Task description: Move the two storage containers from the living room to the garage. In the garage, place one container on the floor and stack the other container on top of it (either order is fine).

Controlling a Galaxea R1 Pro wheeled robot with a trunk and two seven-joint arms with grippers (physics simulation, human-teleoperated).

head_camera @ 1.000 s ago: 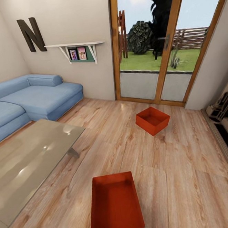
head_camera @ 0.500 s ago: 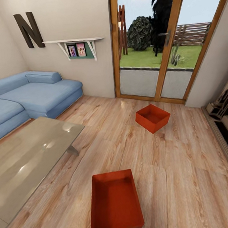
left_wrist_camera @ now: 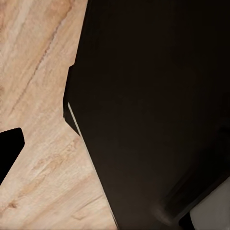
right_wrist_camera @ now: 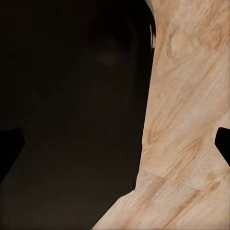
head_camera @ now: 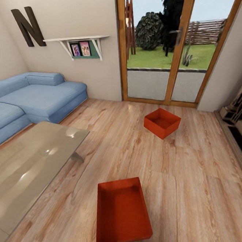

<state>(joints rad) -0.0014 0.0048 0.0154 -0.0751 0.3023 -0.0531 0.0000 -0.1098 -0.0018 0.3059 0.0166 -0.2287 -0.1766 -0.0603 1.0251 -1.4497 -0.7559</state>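
"2 storage containers, both on the living room's plank floor [head_camera: 200, 187]: the near container [head_camera: 121, 212] low at centre, the far container [head_camera: 162, 122] by the glass doors [head_camera: 159, 59]."

"Which step?"

"The approach, I'd judge; nothing is lifted. Next the base must close on the near one so both arms can reach its walls."

"And the claws?"

"Can't tell, left or right: the wrist views give dark bodywork over planks."

"Any change?"

"Everything sits slightly higher in the head view than 1 second ago, so the camera moved, not the bins."
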